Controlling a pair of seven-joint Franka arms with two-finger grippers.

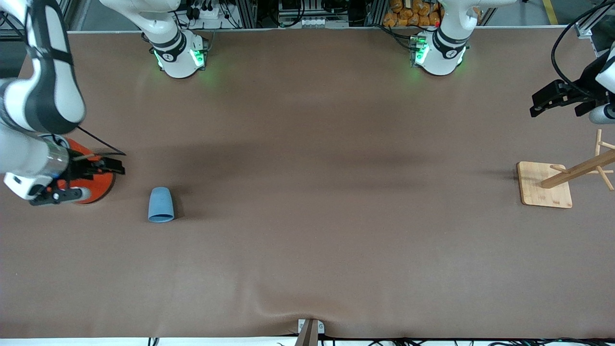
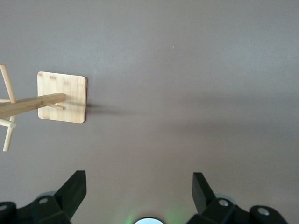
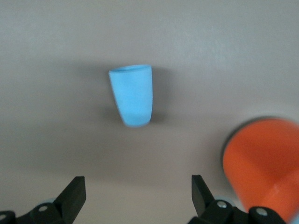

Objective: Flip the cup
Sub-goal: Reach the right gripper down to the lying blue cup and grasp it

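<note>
The small light-blue cup [image 1: 161,205] appears to lie on its side on the brown table, its wider rim toward the front camera. It also shows in the right wrist view [image 3: 132,95]. My right gripper [image 1: 109,163] hangs open and empty over the orange can, apart from the cup and toward the right arm's end of the table; its open jaws show in the right wrist view [image 3: 138,181]. My left gripper [image 1: 542,103] waits open and empty in the air at the left arm's end of the table, also seen in its wrist view [image 2: 139,175].
A large orange can [image 1: 96,185] stands beside the cup toward the right arm's end, partly hidden by the right arm; it shows in the right wrist view [image 3: 264,163]. A wooden peg rack on a square base [image 1: 543,185] stands below the left gripper, also in the left wrist view [image 2: 62,97].
</note>
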